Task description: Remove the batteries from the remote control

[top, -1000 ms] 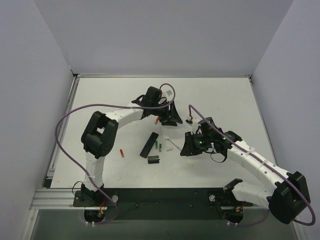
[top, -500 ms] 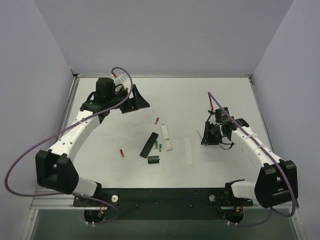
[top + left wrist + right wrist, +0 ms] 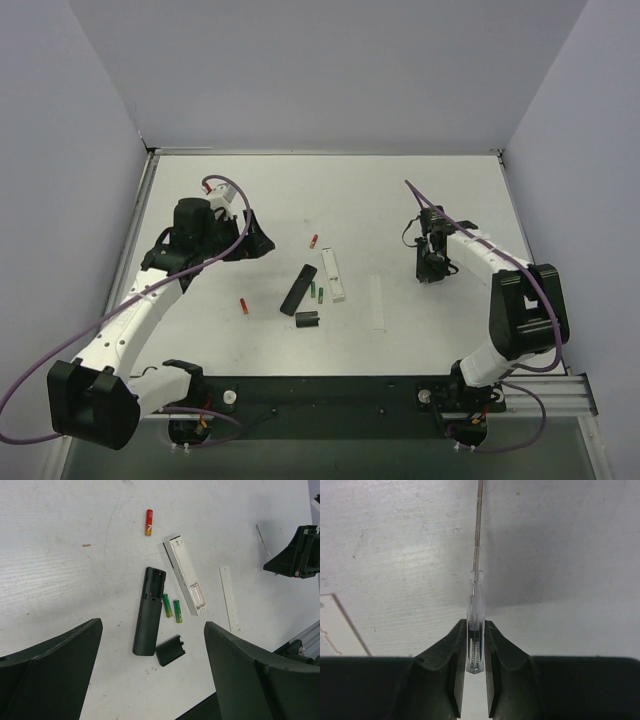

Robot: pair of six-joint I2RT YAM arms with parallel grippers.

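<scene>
Lying loose on the table [image 3: 440,200], all four batteries appear to be out, so the unloading looks finished or nearly so. Nearest sits the black cover [image 3: 170,650], with the near red battery [image 3: 244,306] off to its left. Just beyond is the black remote [image 3: 148,611], its bay open and seemingly empty, and the two green batteries [image 3: 167,605] lie side by side at its right. The white strip [image 3: 229,598] lies further right. The white remote [image 3: 184,575], also open, is next, and the far red battery [image 3: 149,522] lies past it.

The left gripper [image 3: 258,241] hovers left of the pile, jaws wide, holding nothing. The right gripper [image 3: 475,630] stands well to the right, clamped on a thin clear tool [image 3: 476,607] that points away over the table.
</scene>
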